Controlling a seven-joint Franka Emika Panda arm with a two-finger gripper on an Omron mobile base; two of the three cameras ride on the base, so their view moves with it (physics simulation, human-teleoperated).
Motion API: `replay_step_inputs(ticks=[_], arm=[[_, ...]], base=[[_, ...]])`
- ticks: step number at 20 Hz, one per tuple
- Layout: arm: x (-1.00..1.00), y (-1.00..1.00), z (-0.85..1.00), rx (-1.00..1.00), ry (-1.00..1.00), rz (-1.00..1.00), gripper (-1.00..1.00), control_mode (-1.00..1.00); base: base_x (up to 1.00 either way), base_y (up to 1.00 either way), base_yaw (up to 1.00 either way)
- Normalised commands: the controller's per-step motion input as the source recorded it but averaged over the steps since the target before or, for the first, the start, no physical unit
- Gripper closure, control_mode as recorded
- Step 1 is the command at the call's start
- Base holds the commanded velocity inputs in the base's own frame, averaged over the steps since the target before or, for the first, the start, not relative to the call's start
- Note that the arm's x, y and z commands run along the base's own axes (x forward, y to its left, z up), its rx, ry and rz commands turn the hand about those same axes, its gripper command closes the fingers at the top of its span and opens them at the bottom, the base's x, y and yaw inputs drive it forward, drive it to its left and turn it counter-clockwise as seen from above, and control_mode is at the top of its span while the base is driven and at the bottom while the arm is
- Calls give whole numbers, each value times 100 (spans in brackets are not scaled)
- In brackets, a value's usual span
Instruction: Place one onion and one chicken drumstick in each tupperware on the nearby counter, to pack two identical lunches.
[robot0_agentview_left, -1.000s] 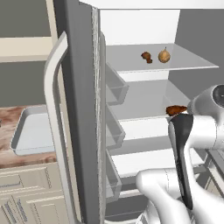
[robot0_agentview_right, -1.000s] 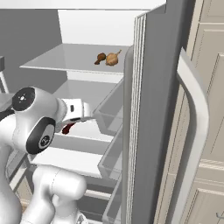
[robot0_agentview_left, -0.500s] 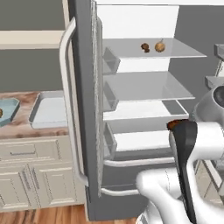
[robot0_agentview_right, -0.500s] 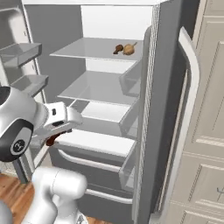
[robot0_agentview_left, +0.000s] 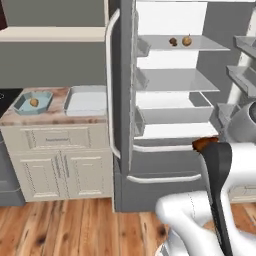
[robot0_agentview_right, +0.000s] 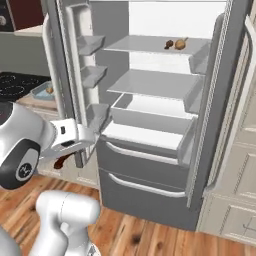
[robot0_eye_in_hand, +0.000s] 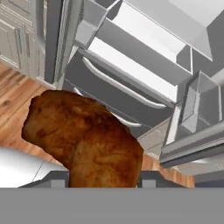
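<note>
Tool (robot0_eye_in_hand: 104, 181) clenching a browned chicken drumstick (robot0_eye_in_hand: 83, 135), carrying it in front of the open fridge (robot0_agentview_left: 170, 115), above the wooden floor (robot0_agentview_left: 75, 225). Drumstick also peeking out as a reddish-brown tip in the left base view (robot0_agentview_left: 204, 144) and hanging dark under the hand in the right base view (robot0_agentview_right: 64, 161). Sitting on the marbled worktop (robot0_agentview_left: 30, 116) left of the fridge: octagonal light-blue tupperware (robot0_agentview_left: 33, 102) holding an onion (robot0_agentview_left: 33, 102), just beside the larger pale tupperware (robot0_agentview_left: 87, 100). Resting on the fridge's top shelf (robot0_agentview_left: 200, 45): another drumstick (robot0_agentview_left: 173, 41) and another onion (robot0_agentview_left: 187, 41), side by side.
</note>
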Motion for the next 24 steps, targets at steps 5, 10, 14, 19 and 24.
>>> replay_step_inputs(ticks=[5,10,14,19,24], arm=[[0,0,0,0,0,0,100,100],[0,0,0,0,0,0,100,100],[0,0,0,0,0,0,100,100],[0,0,0,0,0,0,100,100],[0,0,0,0,0,0,100,100]], base=[[-11,100,0],[5,100,0],[31,100,-4],[65,100,-9],[100,81,-10]])
